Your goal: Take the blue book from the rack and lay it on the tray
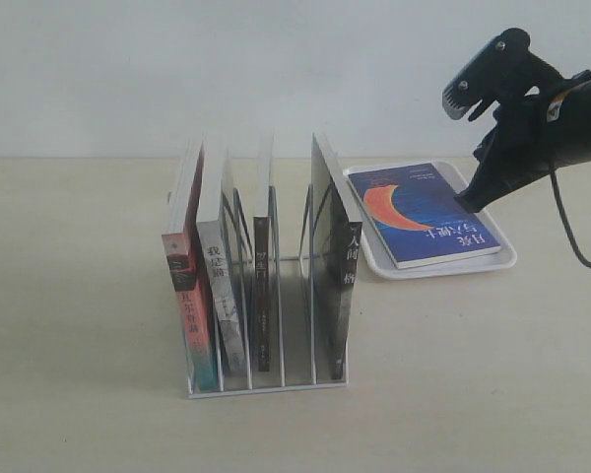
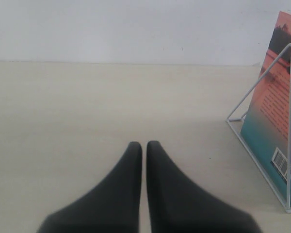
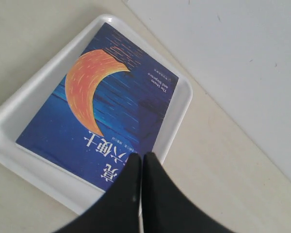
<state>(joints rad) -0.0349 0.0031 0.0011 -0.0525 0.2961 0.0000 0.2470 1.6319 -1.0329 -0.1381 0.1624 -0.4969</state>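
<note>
We see a pale beige surface [image 1: 79,394], matte and plain, running back to a light wall. Two things rest directly on it. The white wire rack [image 1: 297,374] stands upright on its flat base near the middle, its slots running front to back. The white tray [image 1: 453,266] lies flat behind and to the right of the rack, close by. The tray's left edge shows just right of the rack, and they do not touch.
</note>
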